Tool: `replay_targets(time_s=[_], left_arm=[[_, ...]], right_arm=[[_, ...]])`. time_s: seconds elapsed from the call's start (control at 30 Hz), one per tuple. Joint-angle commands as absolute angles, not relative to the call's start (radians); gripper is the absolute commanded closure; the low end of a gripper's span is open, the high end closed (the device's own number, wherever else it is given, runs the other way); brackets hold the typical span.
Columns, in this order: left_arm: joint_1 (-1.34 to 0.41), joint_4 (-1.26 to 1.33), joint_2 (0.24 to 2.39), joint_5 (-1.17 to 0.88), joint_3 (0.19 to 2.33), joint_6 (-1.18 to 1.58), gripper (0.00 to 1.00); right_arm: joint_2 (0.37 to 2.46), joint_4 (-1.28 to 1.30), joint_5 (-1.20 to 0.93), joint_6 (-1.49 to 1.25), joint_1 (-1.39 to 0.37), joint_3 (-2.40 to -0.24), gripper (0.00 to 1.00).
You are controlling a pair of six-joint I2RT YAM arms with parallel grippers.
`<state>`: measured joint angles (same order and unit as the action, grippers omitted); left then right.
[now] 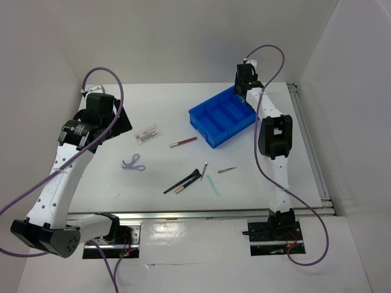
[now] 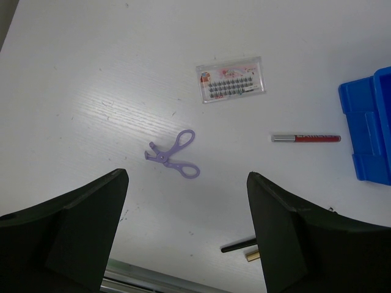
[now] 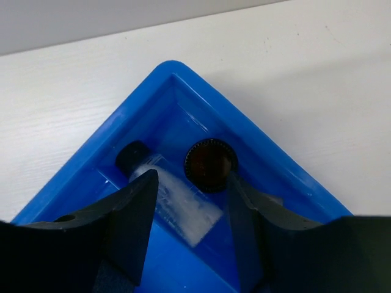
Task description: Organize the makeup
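The blue tray (image 1: 208, 125) stands at the back right. My right gripper (image 3: 192, 178) is open over its far corner compartment, where a clear tube (image 3: 177, 201) with a black cap and a black pot (image 3: 210, 163) lie. On the table lie the white red-printed card (image 1: 148, 133), red pencil (image 1: 183, 143), lilac scissors (image 1: 133, 163), black brushes (image 1: 182, 182) and teal tool (image 1: 212, 185). My left gripper (image 2: 186, 232) is open and empty, high above the table, with the scissors (image 2: 174, 155), card (image 2: 231, 80) and pencil (image 2: 305, 138) ahead of it. The beige bottle is out of view.
Two small thin tools (image 1: 204, 170) (image 1: 227, 170) lie near the brushes. White walls close in the table on the left, back and right. A metal rail (image 1: 201, 213) runs along the near edge. The tray's other compartments (image 1: 227, 113) look empty.
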<state>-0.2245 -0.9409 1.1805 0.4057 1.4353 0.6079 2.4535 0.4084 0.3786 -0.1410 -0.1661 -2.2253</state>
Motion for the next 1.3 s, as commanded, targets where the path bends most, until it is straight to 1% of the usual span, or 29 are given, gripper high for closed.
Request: replay_targets(time_s=[0.0,0.07,0.1,0.27,0.33,0.37,0.43,0.47,0.53,0.63,0.77,0.8,0.87,0.9,0.93,1.0,1.1,1.13,1.17,1.27], left_arm=[[-0.219,-0.916,1.16,0.402,1.437,0.618,0.07],[-0.219,-0.916,1.151,0.402,1.437,0.618,0.07],[-0.219,-0.916,1.15,0.402,1.437,0.618,0.07],[-0.219,-0.916,1.141,0.384,1.428,0.609,0.07],[-0.219,-0.916,1.132,0.383,1.419,0.609,0.07],[-0.219,-0.916,1.132,0.374,1.41,0.609,0.07],[-0.219,-0.916,1.112,0.374,1.399,0.609,0.07],[-0.219,-0.916,1.112,0.374,1.399,0.609,0.07],[-0.219,-0.916,1.086,0.374,1.37,0.609,0.07],[-0.219,-0.916,1.059,0.365,1.345,0.6,0.07],[-0.219,-0.916,1.013,0.356,1.301,0.6,0.07],[-0.219,-0.907,0.999,0.356,1.29,0.591,0.07],[-0.219,-0.907,0.99,0.342,1.29,0.58,0.07],[-0.219,-0.896,0.976,0.331,1.279,0.569,0.07],[-0.219,-0.896,0.976,0.331,1.279,0.569,0.07],[-0.219,-0.885,0.96,0.322,1.269,0.569,0.07],[-0.219,-0.874,0.946,0.313,1.259,0.569,0.07],[-0.219,-0.874,0.946,0.313,1.273,0.569,0.07],[-0.219,-0.874,0.946,0.313,1.273,0.569,0.07],[-0.219,-0.885,0.968,0.313,1.293,0.558,0.07]], right_arm=[[2.332,0.402,0.397,-0.16,-0.182,-2.235,0.45],[2.3,0.402,0.408,-0.16,-0.193,-2.215,0.52],[2.286,0.402,0.408,-0.169,-0.193,-2.215,0.53],[2.183,0.403,0.397,-0.169,-0.241,-2.195,0.54],[2.174,0.443,0.385,-0.169,-0.277,-2.215,0.54],[2.162,0.504,0.374,-0.169,-0.293,-2.239,0.54],[2.137,0.56,0.362,-0.183,-0.334,-2.24,0.54],[2.122,0.581,0.35,-0.205,-0.381,-2.224,0.54],[2.063,0.624,0.328,-0.231,-0.429,-2.136,0.52],[1.999,0.693,0.34,-0.304,-0.523,-2.022,0.46],[1.954,0.79,0.276,-0.426,-0.642,-1.938,0.34],[1.939,0.799,0.256,-0.458,-0.659,-1.893,0.29],[1.93,0.782,0.19,-0.503,-0.693,-1.838,0.26],[1.93,0.782,0.19,-0.568,-0.719,-1.801,0.24],[1.93,0.763,0.137,-0.599,-0.719,-1.784,0.23],[1.93,0.741,0.12,-0.728,-0.732,-1.753,0.23],[1.91,0.589,0.116,-0.86,-0.785,-1.642,0.23],[1.92,0.543,0.138,-0.889,-0.796,-1.625,0.22],[1.94,0.543,0.194,-0.923,-0.796,-1.624,0.22],[2.052,0.62,0.236,-0.997,-0.807,-1.728,0.22]])
